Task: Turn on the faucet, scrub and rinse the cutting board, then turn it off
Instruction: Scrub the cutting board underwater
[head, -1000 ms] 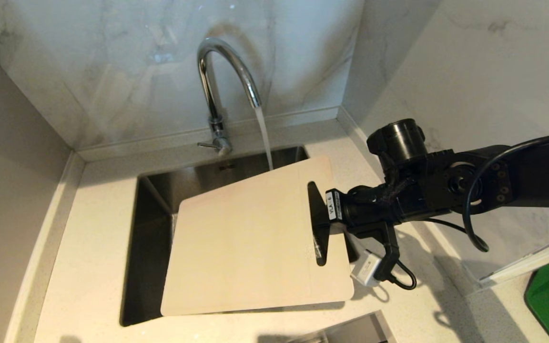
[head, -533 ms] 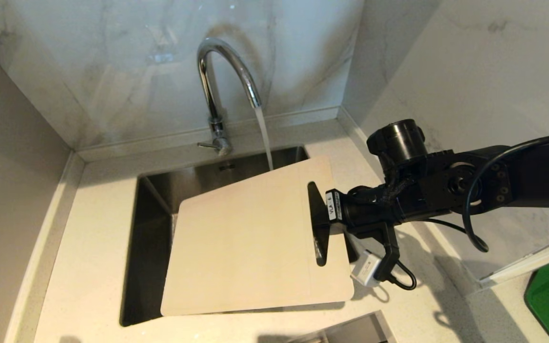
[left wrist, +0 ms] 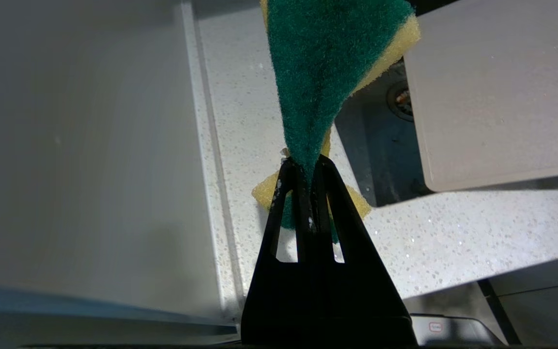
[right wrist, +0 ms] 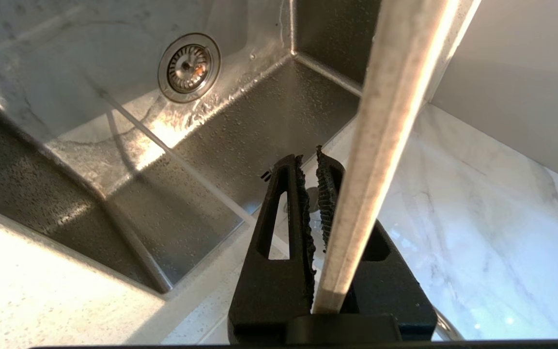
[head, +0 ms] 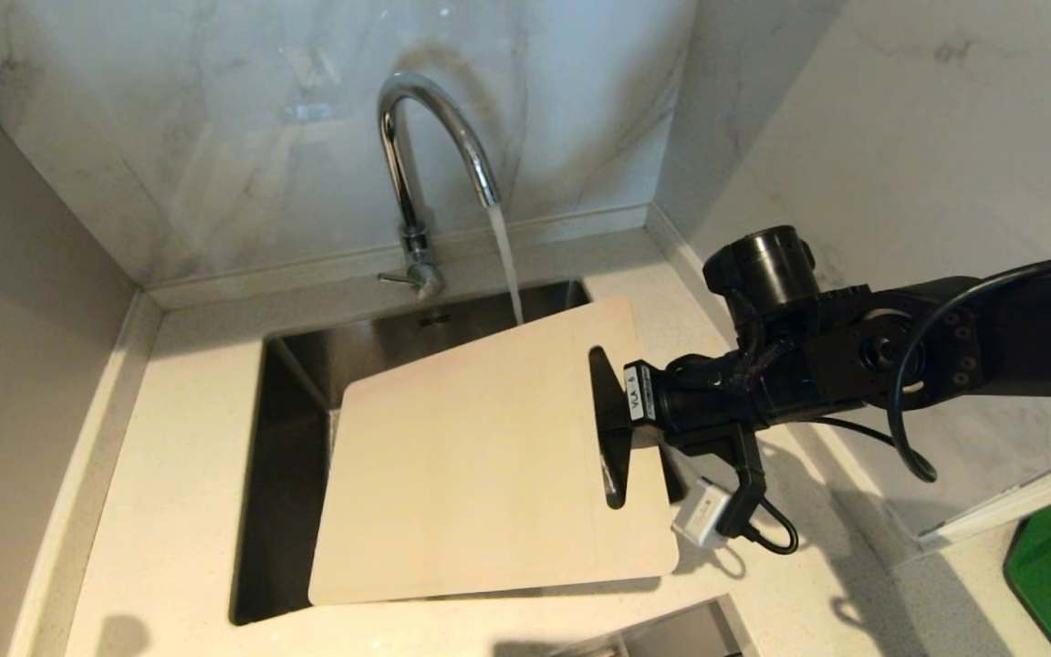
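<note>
1. Head view: cutting board (head: 480, 474) hangs tilted over the sink (head: 288, 474), beside the running faucet (head: 430, 155).
2. Right gripper (head: 612, 424) clamps its slotted end.
3. Left gripper (left wrist: 308, 169) pinches a sponge (left wrist: 322, 63) above the counter (left wrist: 453, 232).

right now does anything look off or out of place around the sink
One thing: the stream from the faucet drops behind the raised far edge of the cutting board into the sink, missing its top face. The right gripper holds the board tilted; the left gripper pinches a sponge.
</note>
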